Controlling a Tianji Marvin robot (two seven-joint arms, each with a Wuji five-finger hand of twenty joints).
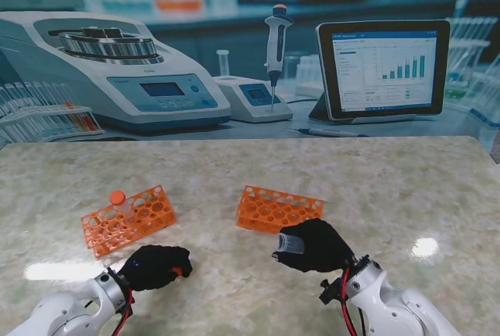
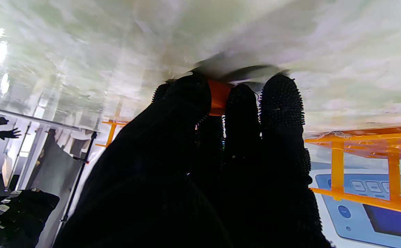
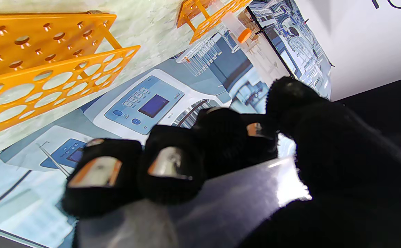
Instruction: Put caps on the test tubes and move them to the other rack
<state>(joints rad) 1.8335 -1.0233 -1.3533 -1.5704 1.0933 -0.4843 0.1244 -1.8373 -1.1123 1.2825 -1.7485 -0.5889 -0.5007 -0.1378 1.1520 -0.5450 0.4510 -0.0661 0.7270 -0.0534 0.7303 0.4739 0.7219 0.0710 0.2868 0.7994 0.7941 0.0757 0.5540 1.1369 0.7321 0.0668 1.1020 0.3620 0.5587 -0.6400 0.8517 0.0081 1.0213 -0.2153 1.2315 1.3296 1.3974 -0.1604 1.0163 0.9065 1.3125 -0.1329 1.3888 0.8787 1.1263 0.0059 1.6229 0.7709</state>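
Right hand (image 1: 316, 246) grips an uncapped clear tube (image 1: 291, 243), open mouth toward the left, just nearer to me than the right rack (image 1: 277, 209). Left hand (image 1: 156, 266) is closed on an orange cap (image 2: 218, 97), pinched at the table (image 1: 391, 187). One capped tube (image 1: 118, 201) stands in the left rack (image 1: 129, 220). Judgement: lift cap clear, bring hands together, line up the axes before pressing; keep the tube grip firm.
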